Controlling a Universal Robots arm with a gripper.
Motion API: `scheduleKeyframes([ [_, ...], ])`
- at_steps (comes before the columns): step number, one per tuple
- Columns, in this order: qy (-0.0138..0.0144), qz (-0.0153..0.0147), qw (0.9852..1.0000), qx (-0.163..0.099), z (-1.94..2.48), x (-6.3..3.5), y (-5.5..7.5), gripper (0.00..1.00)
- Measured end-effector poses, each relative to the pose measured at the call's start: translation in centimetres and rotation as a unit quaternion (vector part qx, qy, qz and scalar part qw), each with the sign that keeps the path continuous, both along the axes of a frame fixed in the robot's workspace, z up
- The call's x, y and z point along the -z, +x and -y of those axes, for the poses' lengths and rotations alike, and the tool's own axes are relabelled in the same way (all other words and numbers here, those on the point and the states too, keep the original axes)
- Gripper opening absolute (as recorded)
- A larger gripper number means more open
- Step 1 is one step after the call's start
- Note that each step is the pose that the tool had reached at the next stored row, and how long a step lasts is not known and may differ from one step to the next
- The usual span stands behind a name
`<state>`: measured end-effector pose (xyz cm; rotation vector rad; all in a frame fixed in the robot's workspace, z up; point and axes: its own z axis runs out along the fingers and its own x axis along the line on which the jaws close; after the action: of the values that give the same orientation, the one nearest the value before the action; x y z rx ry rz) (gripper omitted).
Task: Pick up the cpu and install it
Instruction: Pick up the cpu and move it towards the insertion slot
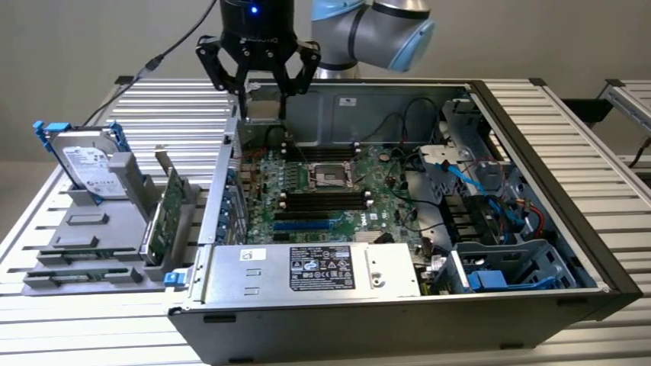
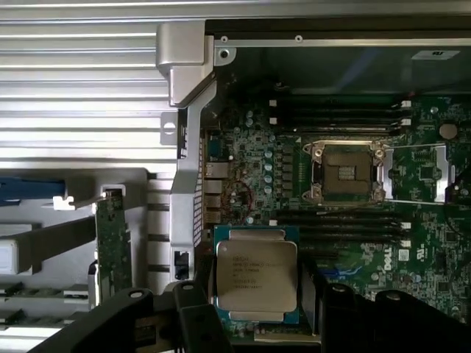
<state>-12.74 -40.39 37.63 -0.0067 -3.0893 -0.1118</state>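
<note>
The cpu (image 2: 256, 276), a small square chip with a dull silver top and printed lettering, sits between my gripper's (image 2: 256, 298) black fingers (image 2: 193, 312), which are shut on its two sides. In the exterior view the gripper (image 1: 262, 95) hangs above the open computer case's far left corner with the cpu (image 1: 264, 101) in it, clear of the board. The motherboard's (image 1: 305, 206) cpu socket (image 2: 346, 171) lies open and bare, its metal load plate (image 2: 421, 173) folded out beside it. In the exterior view the socket (image 1: 331, 174) is lower and toward that view's right of the gripper.
A grey holder (image 1: 87, 229) outside the case, on the exterior view's left, carries a hard drive (image 1: 90, 164) and upright green cards (image 1: 168, 213). The case wall (image 1: 226, 175) stands between them and the board. Inside are a power supply (image 1: 315, 271), blue cables (image 1: 473, 179) and a drive cage (image 1: 514, 267).
</note>
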Motion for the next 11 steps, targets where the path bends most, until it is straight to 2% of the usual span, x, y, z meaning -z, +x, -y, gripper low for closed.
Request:
scheduleKeyframes([
  [6, 0.0000, 0.0000, 1.0000, 0.000, -0.67, 0.00, 2.5, 0.55],
  [8, 0.0000, 0.0000, 1.0000, 0.000, -1.11, 0.01, 3.2, 0.55],
  [11, 0.0000, 0.0000, 1.0000, 0.000, -2.02, 0.11, 4.0, 0.55],
])
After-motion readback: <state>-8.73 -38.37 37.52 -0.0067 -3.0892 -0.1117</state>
